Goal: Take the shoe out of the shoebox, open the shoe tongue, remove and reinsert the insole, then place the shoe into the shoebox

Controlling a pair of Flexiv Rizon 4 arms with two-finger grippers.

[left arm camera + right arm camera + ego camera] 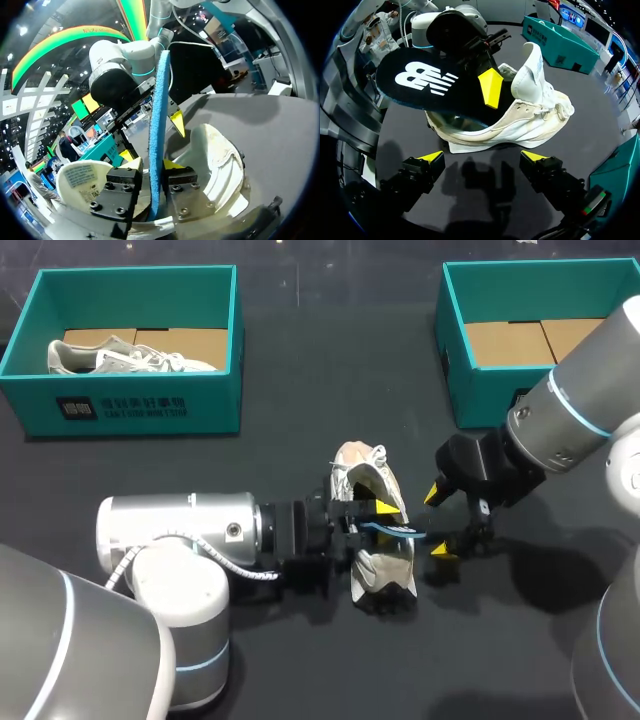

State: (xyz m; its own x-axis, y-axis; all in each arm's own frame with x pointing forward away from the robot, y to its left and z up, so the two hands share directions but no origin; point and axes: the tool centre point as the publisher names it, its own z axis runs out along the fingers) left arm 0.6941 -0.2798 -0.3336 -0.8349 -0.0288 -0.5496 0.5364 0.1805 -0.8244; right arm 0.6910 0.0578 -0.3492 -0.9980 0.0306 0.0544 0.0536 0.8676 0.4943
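Left arm [180, 525] lies low, jaws clamped on the insole [157, 125] (partly out of the shoe [385, 575]); right arm [560, 425] alongside, jaws apart.

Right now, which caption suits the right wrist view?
Left gripper pinches the black insole over the cream sneaker; right gripper open beside it.

You've got bare worktop [335, 370] between the left shoebox [200, 405] and the right shoebox [455, 340], behind the shoe [385, 572]. Shoe's left side is blocked: left arm [180, 530] lies low across the worktop, its hand [375, 512] clamped on the insole [398, 531]. Insole juts toward the right hand [437, 523] (fingers spread, nothing between), so that gap is tight. A second shoe [120, 357] takes much of the left shoebox floor.
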